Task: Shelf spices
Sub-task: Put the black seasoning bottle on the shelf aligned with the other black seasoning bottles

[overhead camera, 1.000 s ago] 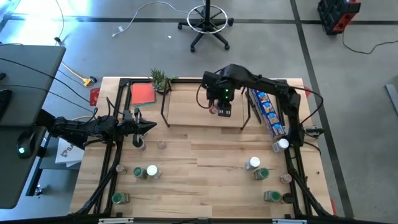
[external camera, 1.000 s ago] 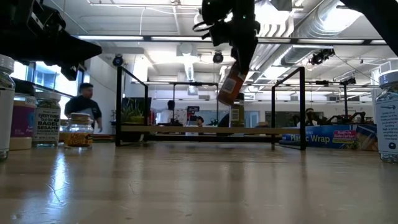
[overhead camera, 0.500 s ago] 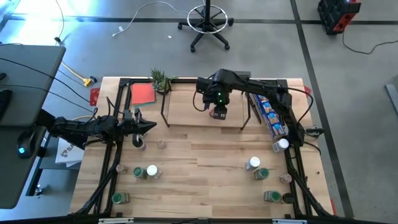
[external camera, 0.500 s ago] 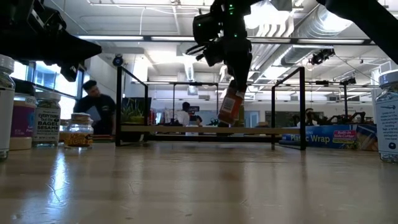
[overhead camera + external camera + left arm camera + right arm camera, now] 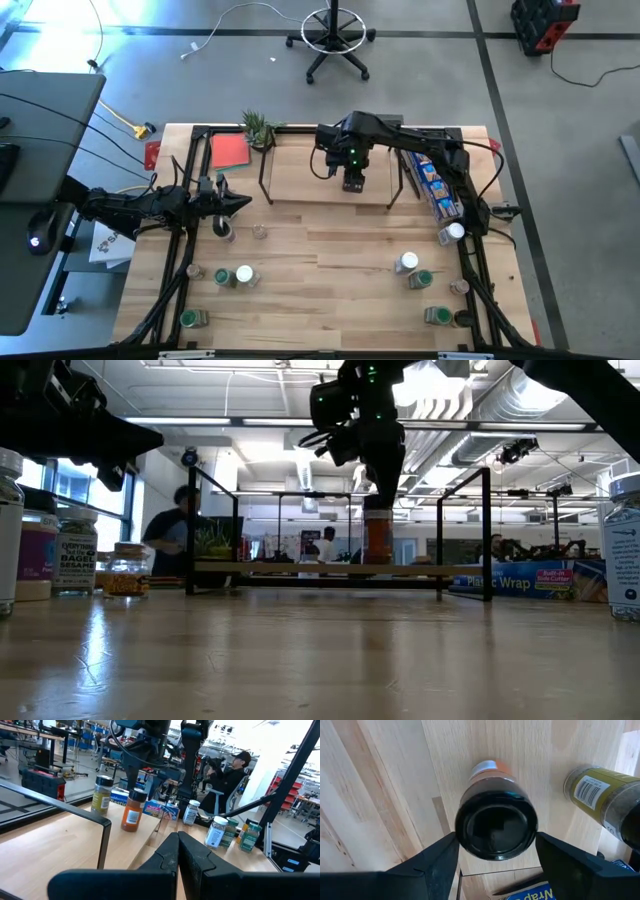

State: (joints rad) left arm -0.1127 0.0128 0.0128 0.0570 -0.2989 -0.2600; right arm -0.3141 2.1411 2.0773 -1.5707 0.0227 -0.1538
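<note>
Straddling the black-lidded orange spice jar (image 5: 496, 820), your right tool (image 5: 353, 181) has its fingers (image 5: 432, 865) spread, with a gap on either side of the lid. That jar stands upright on the light-wood shelf (image 5: 300, 175), long axis pointing straight up into the tool, so lift vertically. Your left tool (image 5: 235, 203), pressed together, waits beside the table's (image 5: 330, 290) left edge.

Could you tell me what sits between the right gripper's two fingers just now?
An orange spice jar with a black lid stands upright on the shelf between the right gripper's open fingers, as the right wrist view shows.
</note>
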